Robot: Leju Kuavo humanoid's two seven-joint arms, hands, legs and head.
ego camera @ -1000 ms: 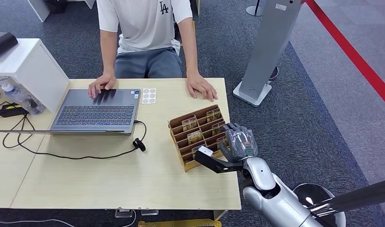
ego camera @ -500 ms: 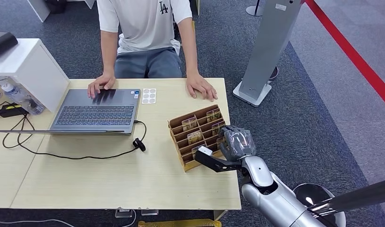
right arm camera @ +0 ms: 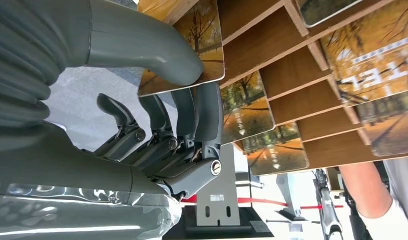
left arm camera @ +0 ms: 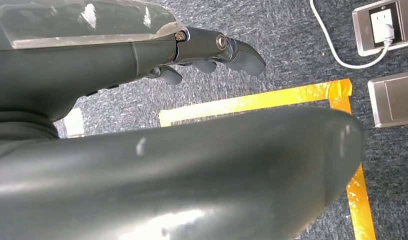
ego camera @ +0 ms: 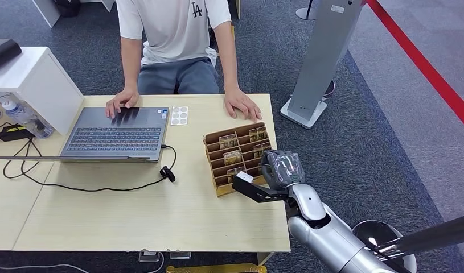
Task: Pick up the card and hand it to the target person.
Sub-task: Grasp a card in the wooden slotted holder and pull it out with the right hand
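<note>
Several slots across the cardboard rack, some loaded with autumn-tree cards standing on edge, rack sitting on the wooden table near its right edge. Right hand pressed in at the rack's near right corner. Up close from the right wrist: thumb on one face of a card, dark fingers on the other face, pinching it at the rack's outermost slot; card's far end among the dividers, so cannot tell if it sits clear of the slot. More cards tucked behind wooden dividers further along. Left hand hanging low over grey carpet, fingers loosely curled, holding nothing. Seated across the table, a person, one hand flat on the tabletop just beyond the rack, other hand on an open laptop.
</note>
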